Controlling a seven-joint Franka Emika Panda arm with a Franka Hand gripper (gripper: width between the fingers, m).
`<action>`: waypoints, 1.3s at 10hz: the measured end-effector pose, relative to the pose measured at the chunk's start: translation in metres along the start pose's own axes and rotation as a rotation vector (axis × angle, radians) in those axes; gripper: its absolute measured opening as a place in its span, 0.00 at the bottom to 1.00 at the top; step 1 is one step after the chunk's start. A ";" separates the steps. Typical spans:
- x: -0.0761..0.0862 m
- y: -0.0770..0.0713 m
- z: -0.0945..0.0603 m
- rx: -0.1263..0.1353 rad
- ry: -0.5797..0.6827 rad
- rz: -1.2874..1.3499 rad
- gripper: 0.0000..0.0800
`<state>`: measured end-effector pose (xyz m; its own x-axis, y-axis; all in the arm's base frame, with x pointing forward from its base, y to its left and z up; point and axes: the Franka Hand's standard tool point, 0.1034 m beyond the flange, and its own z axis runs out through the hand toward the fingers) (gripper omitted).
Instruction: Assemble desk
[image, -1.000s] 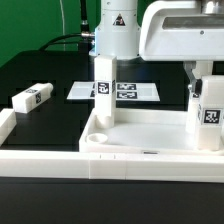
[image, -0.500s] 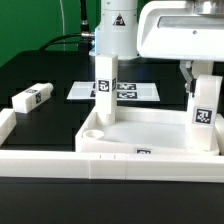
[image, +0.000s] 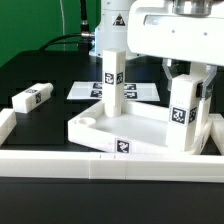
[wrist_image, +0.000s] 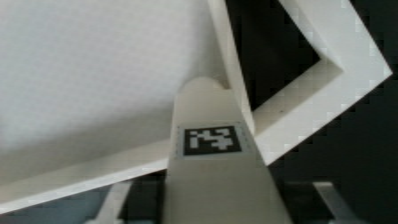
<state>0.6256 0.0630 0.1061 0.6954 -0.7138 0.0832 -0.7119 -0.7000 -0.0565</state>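
Under the white arm housing at the exterior view's right, the gripper (image: 193, 80) stands over a tagged block leg (image: 185, 110); its fingers are closed on the leg, visible at its sides. That leg stands upright at the right corner of the tabletop (image: 110, 135), a white tray with raised rim. A second leg (image: 114, 85) stands upright at the tray's far corner. A third leg (image: 31, 99) lies loose on the black table (image: 45, 120), well apart at the exterior view's left. The marker board (image: 85, 91) lies behind the tray, partly blocked by the second leg. The border rail (image: 60, 163) runs along the front.

Compared with half a second ago, the tabletop is rotated, one corner now toward the rail.

Labels: black-and-white square tags and a triangular warning sticker on the robot's base; no readable writing. The wrist view shows one tag on a leg (wrist_image: 215, 150).
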 end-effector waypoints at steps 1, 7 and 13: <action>0.003 0.003 0.000 -0.003 0.001 0.026 0.37; -0.018 0.016 -0.038 0.041 -0.013 -0.114 0.81; 0.042 0.079 -0.050 0.036 -0.001 -0.230 0.81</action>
<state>0.5939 -0.0210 0.1554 0.8390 -0.5354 0.0969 -0.5307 -0.8445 -0.0717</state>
